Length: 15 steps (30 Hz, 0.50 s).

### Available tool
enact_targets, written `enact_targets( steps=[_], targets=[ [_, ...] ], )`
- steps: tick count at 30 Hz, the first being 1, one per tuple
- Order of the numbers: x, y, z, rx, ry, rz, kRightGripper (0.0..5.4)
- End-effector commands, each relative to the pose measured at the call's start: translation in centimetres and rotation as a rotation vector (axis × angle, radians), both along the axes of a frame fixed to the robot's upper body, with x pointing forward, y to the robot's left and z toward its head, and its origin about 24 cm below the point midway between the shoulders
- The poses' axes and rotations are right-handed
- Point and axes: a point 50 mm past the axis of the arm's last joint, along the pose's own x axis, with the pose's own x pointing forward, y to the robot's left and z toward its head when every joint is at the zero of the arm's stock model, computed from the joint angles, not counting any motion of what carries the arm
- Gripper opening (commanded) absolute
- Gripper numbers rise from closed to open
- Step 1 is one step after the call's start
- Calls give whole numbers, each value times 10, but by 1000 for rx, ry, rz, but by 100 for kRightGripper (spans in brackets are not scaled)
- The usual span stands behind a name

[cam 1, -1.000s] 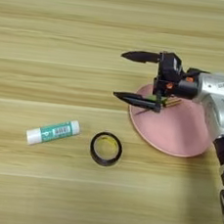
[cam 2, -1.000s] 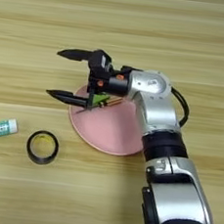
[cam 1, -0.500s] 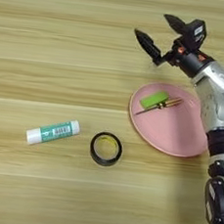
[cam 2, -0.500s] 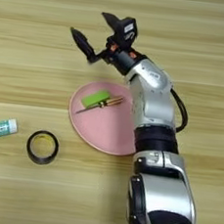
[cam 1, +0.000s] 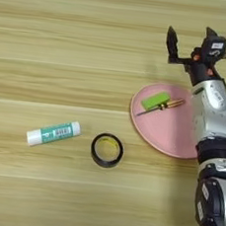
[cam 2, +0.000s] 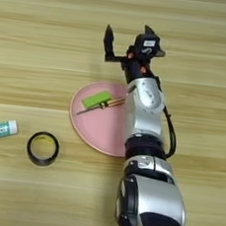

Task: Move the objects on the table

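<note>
Teal-labelled glue stick [cam 1: 53, 133] (print unreadable)

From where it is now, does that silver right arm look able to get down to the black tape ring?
Probably yes. The right gripper is open and raised beyond the pink oval plate; the black tape roll ring lies alone on bare wooden table, apart from the white glue stick.

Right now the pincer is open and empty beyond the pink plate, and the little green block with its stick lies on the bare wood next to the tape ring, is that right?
Not quite. The green block lies on the pink plate, not on the wood by the tape ring, as the left eye view shows. The pincer is indeed open and empty beyond the plate.
</note>
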Motion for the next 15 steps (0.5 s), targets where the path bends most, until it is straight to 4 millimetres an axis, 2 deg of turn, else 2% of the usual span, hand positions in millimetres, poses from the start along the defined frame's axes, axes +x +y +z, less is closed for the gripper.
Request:
enact_targets(
  steps=[1,8,15],
  targets=[
    [0,-1,24,-34,-162,-23,536],
    [-10,-2,6,-39,-165,-62,536],
    [-14,-1,6,-23,-179,-74,536]
  ],
)
